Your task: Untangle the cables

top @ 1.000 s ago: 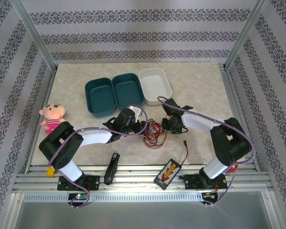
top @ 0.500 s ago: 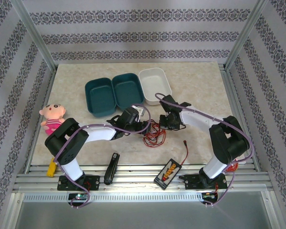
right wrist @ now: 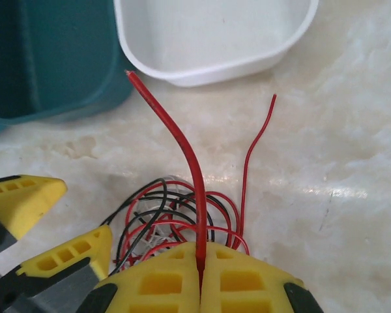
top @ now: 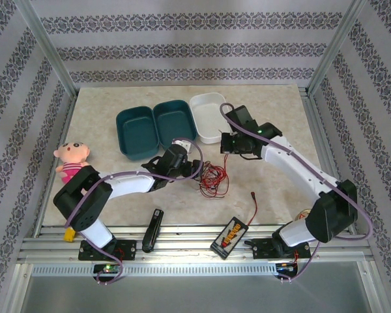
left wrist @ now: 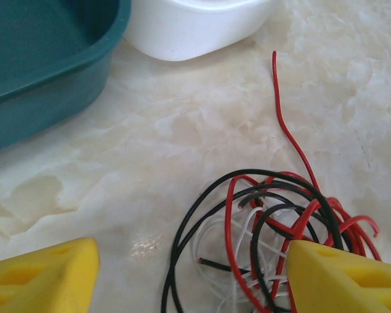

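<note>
Cables tangled; right hand pinching red cable; left hand wide above them

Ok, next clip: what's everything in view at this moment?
teal trays: two, teal, far centre-left
white tray: one, white, right of the teal trays
doll: one, pink, left edge
cables: three, red, black, white, tangled mid-table
tool: one, black, near edge
box: one, black-and-yellow, near edge
left gripper: one, yellow fingers, open, straddling the tangle
right gripper: one, yellow fingers, shut on red cable
</note>
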You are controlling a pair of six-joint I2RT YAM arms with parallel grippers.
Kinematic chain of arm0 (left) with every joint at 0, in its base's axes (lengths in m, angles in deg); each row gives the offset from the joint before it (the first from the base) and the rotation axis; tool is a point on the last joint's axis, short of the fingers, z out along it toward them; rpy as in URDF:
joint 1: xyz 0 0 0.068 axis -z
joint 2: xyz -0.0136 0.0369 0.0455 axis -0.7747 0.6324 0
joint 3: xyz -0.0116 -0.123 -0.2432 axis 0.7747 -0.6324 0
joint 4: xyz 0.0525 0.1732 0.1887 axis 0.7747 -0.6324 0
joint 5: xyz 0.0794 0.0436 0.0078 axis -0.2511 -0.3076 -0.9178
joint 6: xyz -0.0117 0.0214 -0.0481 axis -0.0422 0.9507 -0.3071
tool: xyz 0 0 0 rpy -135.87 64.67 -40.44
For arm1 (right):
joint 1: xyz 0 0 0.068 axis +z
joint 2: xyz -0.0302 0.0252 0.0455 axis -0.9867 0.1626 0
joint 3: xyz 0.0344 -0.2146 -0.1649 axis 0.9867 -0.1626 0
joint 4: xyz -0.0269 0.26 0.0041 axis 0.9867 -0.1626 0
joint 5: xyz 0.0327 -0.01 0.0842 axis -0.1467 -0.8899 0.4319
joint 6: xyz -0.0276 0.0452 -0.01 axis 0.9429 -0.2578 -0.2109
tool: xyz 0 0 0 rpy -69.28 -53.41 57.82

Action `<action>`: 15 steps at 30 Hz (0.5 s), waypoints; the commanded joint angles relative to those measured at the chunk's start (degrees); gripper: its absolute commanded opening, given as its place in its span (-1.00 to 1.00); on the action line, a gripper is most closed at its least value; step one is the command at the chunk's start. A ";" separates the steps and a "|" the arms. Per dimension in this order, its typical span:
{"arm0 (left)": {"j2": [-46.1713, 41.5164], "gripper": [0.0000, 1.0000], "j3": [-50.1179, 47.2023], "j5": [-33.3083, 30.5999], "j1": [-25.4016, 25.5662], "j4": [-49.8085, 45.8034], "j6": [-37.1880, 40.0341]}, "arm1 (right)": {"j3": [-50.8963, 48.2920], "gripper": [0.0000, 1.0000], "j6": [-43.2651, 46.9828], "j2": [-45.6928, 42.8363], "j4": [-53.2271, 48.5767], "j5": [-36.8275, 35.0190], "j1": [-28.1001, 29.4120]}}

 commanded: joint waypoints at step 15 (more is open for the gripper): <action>-1.00 0.64 -0.20 -0.91 0.21 0.09 0.81 | 14.04 -1.00 7.01 -10.30 3.14 17.14 1.66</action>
